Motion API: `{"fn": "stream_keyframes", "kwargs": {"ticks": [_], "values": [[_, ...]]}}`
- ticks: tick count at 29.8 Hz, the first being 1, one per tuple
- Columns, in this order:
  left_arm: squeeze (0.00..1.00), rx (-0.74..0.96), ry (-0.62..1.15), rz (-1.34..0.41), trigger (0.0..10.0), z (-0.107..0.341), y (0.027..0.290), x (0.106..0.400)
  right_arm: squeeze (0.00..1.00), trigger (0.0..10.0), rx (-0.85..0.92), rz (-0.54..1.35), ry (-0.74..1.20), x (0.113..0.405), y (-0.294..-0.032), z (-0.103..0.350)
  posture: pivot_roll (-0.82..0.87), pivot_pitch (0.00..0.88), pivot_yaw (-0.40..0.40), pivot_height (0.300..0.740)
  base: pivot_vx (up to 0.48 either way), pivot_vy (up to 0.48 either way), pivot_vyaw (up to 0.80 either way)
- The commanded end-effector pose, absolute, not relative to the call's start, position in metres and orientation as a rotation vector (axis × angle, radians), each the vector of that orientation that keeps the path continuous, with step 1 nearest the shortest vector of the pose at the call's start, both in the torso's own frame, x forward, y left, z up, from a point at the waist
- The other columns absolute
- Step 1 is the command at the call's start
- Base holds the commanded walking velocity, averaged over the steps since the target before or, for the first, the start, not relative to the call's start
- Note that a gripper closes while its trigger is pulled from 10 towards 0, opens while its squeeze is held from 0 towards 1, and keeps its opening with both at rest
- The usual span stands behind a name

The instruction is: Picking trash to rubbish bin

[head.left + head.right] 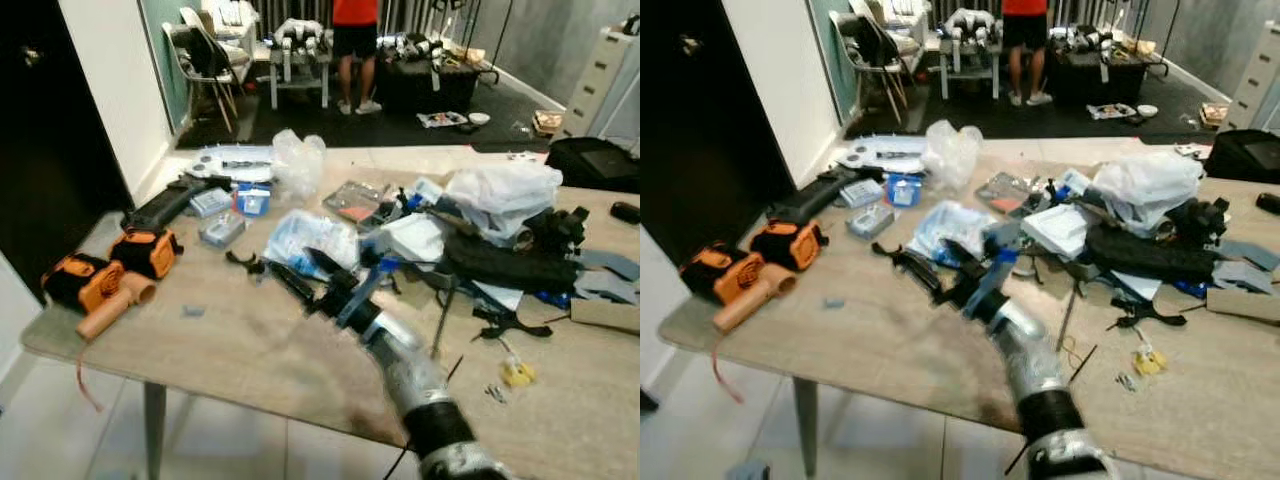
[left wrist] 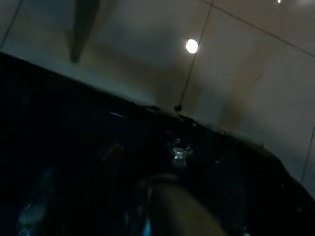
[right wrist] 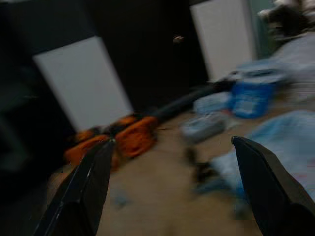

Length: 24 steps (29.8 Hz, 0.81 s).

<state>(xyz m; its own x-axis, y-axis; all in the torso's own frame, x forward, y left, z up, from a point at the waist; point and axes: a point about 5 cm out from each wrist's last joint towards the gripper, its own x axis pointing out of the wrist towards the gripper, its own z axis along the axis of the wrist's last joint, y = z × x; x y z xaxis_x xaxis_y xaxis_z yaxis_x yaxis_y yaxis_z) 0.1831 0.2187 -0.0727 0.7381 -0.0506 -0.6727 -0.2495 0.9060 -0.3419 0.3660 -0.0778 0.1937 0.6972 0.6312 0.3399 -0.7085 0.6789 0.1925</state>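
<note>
Loose trash covers the wooden table: a crumpled pale-blue plastic wrapper in the middle, a clear plastic bag farther back, and a white plastic bag at the right. My right arm reaches over the table from the lower right. Its gripper is open just above the tabletop at the wrapper's near left edge, holding nothing. In the right wrist view the two black fingers stand wide apart with the blurred wrapper beside them. My left arm hangs idle; its wrist view is dark, with floor tiles and a thin cable.
Orange-and-black power tools and a tan tube lie at the table's left end. Nearby are a black tool and small blue boxes. Black straps and a bag crowd the right. A person stands far back.
</note>
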Motion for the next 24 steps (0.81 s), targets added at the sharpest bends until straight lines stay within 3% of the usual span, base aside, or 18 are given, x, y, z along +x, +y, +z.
{"fn": "stream_keyframes", "kwargs": {"ticks": [1, 6, 7, 8, 9, 10, 18, 24], "values": [[0.00, -0.415, 0.767, 0.131, 10.0, -0.076, 0.225, 0.173, 0.00, 10.0, 0.309, 0.744, -0.258, 0.370, -0.073, 0.197, -0.04, 0.147, 0.019, 0.740, 0.255, 0.000, 0.00], [0.00, -0.406, 0.757, 0.149, 10.0, -0.076, 0.228, 0.172, 0.00, 10.0, 0.275, 0.574, -0.288, 0.389, -0.096, 0.217, -0.03, 0.157, 0.018, 0.740, 0.000, 0.000, 0.00], [0.00, -0.404, 0.758, 0.146, 10.0, -0.076, 0.228, 0.172, 0.44, 10.0, 0.265, 0.515, -0.291, 0.393, -0.104, 0.221, -0.03, 0.164, 0.018, 0.740, 0.000, 0.000, 0.00], [0.00, -0.404, 0.758, 0.146, 10.0, -0.076, 0.228, 0.172, 0.44, 10.0, 0.265, 0.515, -0.291, 0.393, -0.104, 0.221, -0.03, 0.164, 0.018, 0.740, 0.000, 0.000, 0.00], [0.00, -0.403, 0.759, 0.144, 10.0, -0.076, 0.228, 0.171, 1.00, 10.0, 0.263, 0.470, -0.296, 0.396, -0.111, 0.225, -0.03, 0.166, 0.018, 0.740, 0.000, 0.000, 0.00], [0.00, -0.399, 0.761, 0.141, 10.0, -0.077, 0.228, 0.168, 1.00, 10.0, 0.254, 0.374, -0.300, 0.402, -0.127, 0.232, -0.02, 0.178, 0.021, 0.740, 0.000, 0.000, 0.00], [0.00, -0.381, 0.782, 0.119, 10.0, -0.083, 0.231, 0.149, 1.00, 10.0, 0.236, 0.181, -0.295, 0.410, -0.164, 0.238, 0.02, 0.257, 0.041, 0.740, 0.000, 0.000, 0.00], [0.00, -0.355, 0.790, 0.102, 10.0, -0.085, 0.239, 0.130, 0.96, 10.0, 0.286, 0.105, -0.216, 0.413, -0.172, 0.227, 0.05, 0.328, 0.060, 0.740, 0.000, 0.000, 0.00]]}}
